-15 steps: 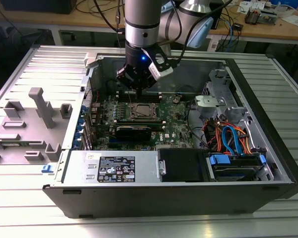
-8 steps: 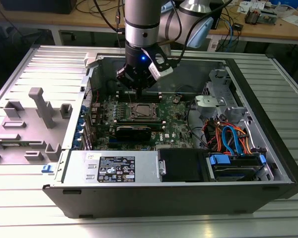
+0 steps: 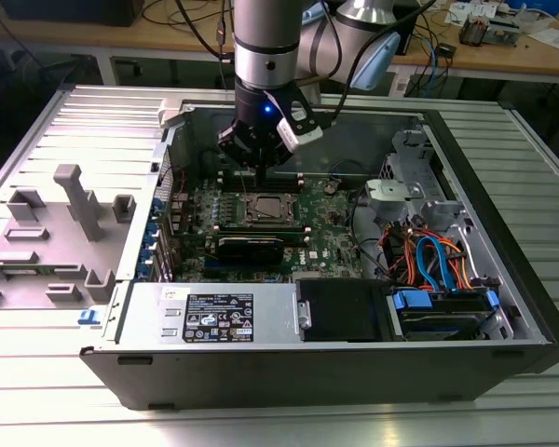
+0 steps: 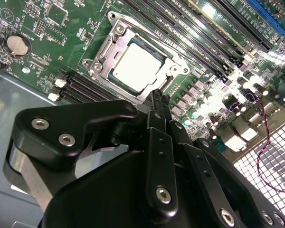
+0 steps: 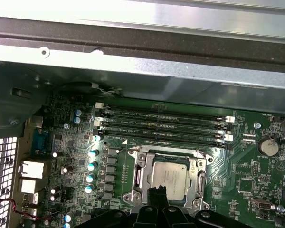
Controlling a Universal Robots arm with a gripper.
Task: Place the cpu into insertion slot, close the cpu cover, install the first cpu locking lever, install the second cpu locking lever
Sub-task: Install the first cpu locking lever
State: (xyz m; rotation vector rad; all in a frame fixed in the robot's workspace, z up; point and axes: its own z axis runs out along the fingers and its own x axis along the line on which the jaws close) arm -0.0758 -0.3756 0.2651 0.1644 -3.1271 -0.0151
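Housing cpu [image 3: 265,209], case [image 3: 289,371] on ribbed table [image 3: 37,410]

Arm [image 3: 265,56] upright, pincer [image 4: 157,102] pointing down, seemingly closed

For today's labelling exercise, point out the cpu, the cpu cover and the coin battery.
cpu [image 5: 170,175]: first wrist view, centre of metal top.
cpu cover [image 5: 145,167]: first wrist view, side bar of frame.
coin battery [image 5: 268,146]: first wrist view, middle of face.
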